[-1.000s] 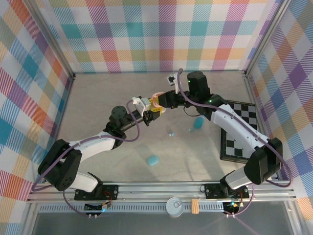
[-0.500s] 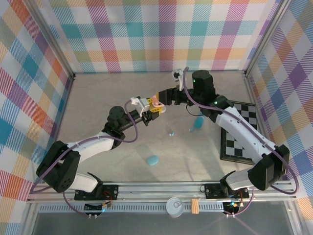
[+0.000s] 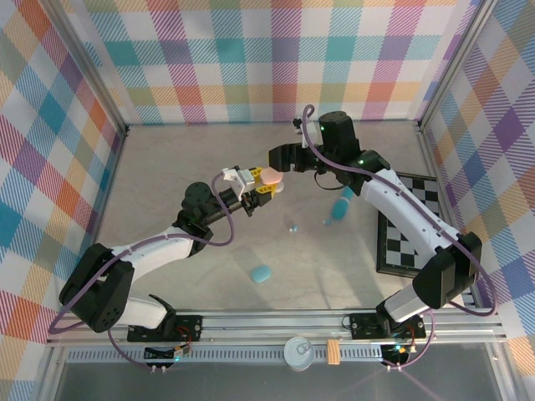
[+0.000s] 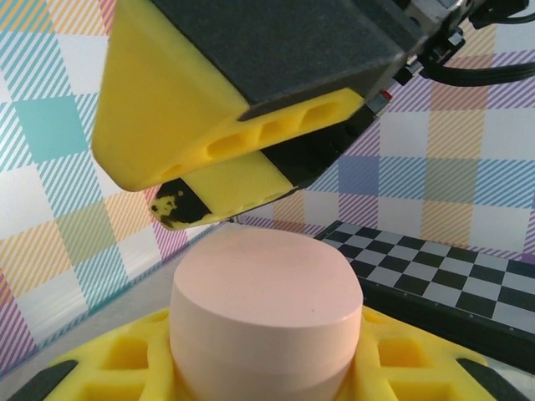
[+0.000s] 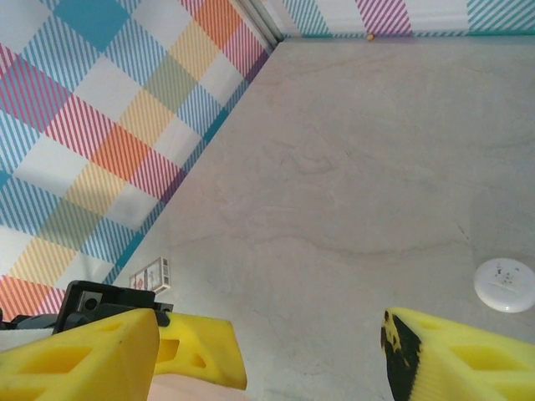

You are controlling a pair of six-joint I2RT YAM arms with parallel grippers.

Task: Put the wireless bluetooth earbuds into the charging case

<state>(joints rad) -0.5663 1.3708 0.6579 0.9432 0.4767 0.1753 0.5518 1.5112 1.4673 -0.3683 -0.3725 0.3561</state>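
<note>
A tiny pale earbud point(image 3: 292, 227) lies on the table point(image 3: 167, 175), a little to the right of the pink charging case point(image 3: 272, 176) and nearer the arm bases, well apart from it. From above I cannot tell whether anything sits inside the case.

The case is a smooth, rounded pebble held up off the table. The left gripper point(image 3: 267, 182) is clamped on it, and in the left wrist view its yellow fingers hug the case's lower sides.

The right gripper point(image 3: 278, 156) hangs just above and behind the case. Its jaws stand apart with nothing between them. In the left wrist view one of its yellow, black-tipped fingers sits just over the case's top with a narrow gap showing.

A teal strip point(image 3: 338, 209) lies on the table further right of the case than the earbud. A teal pebble-shaped case point(image 3: 261, 273) rests well toward the arm bases from the pink case. A checkered board point(image 3: 410, 225) lies flat, far to the right of the pink case.
</note>
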